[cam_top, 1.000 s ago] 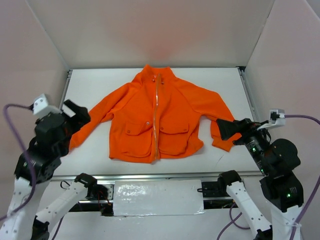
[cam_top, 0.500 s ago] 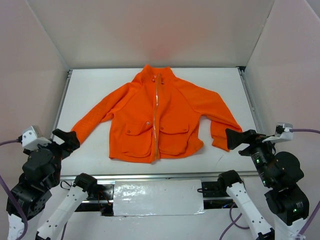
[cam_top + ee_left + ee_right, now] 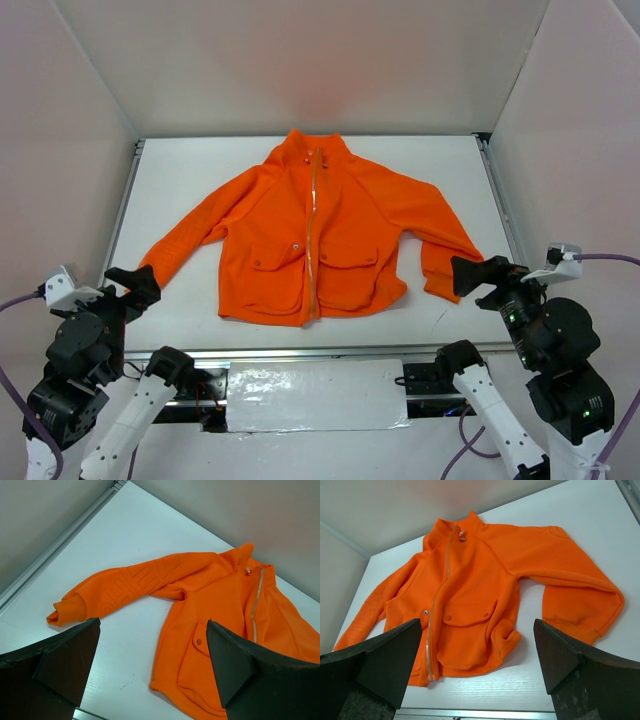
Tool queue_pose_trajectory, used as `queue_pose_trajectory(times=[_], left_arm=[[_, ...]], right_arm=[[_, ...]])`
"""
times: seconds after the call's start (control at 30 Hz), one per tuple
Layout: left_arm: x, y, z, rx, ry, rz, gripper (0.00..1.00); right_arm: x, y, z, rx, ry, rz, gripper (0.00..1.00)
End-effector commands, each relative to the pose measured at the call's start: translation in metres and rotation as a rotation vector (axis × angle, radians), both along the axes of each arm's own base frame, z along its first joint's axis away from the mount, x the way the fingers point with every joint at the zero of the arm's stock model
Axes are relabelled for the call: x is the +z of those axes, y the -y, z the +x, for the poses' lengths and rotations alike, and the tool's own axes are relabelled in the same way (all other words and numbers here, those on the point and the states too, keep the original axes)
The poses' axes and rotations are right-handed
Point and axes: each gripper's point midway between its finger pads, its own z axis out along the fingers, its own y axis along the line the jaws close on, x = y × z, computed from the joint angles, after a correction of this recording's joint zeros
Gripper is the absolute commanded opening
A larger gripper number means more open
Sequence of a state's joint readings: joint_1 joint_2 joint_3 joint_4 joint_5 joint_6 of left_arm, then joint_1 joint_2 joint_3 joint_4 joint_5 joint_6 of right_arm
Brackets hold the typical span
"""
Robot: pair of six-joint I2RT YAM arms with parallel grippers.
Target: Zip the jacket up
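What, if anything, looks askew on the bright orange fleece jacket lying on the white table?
The bright orange fleece jacket lies lopsided: the sleeve nearest the right gripper doubles back at the elbow, while the other sleeve stretches out straight. The hem nearby is rumpled.

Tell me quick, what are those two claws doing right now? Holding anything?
Left gripper: open, holding nothing.
Right gripper: open, holding nothing.

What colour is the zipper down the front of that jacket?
The zipper is pale, whitish, against the orange jacket; clearest from the top camera.
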State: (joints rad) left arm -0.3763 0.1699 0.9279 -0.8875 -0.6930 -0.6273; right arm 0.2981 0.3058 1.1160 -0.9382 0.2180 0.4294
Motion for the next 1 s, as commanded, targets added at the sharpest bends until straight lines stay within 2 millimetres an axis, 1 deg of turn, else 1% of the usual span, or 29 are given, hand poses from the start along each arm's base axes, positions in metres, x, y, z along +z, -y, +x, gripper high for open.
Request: queue_pose_trajectory(times=[0.0,0.17,0.3,0.47,0.7,0.83,0.97], left_arm=[[0.0138,0.0046,0.0032,-0.031,0.065,-0.001,0.99],[0.0104,0.0063,0.0060,-0.029,0.041,-0.007,0.99],[0.0109,0.0054,0.0053,-0.026,0.051,-0.005,0.99],[0.0095,0.0063,0.0074,-0.026,0.038,-0.004,0.99],[0.0109,0.0054,0.0059,-0.027,0.060,-0.003,0.99],[0.0089,0.0066,0.0078,-0.028,0.043,-0.002,0.99],[0.0105,0.0052,0.0049,-0.026,0.061,-0.009,0.99]], right_arm=[[-0.0065,0.0031,0.0047,-0.023,-0.017,-0.008,1.00],[-0.0123,-0.0020,0.0087,-0.007,-0.039,0.000,1.00],[-0.0081,-0.0006,0.0084,-0.015,-0.036,0.001,1.00],[-0.0123,-0.0005,0.0094,-0.019,-0.039,0.006,1.00],[-0.0117,0.0002,0.0085,-0.022,-0.036,0.008,1.00],[-0.0119,-0.0014,0.0086,-0.015,-0.033,0.015,1.00],[-0.0157,-0.0059,0.0104,0.004,-0.046,0.021,1.00]])
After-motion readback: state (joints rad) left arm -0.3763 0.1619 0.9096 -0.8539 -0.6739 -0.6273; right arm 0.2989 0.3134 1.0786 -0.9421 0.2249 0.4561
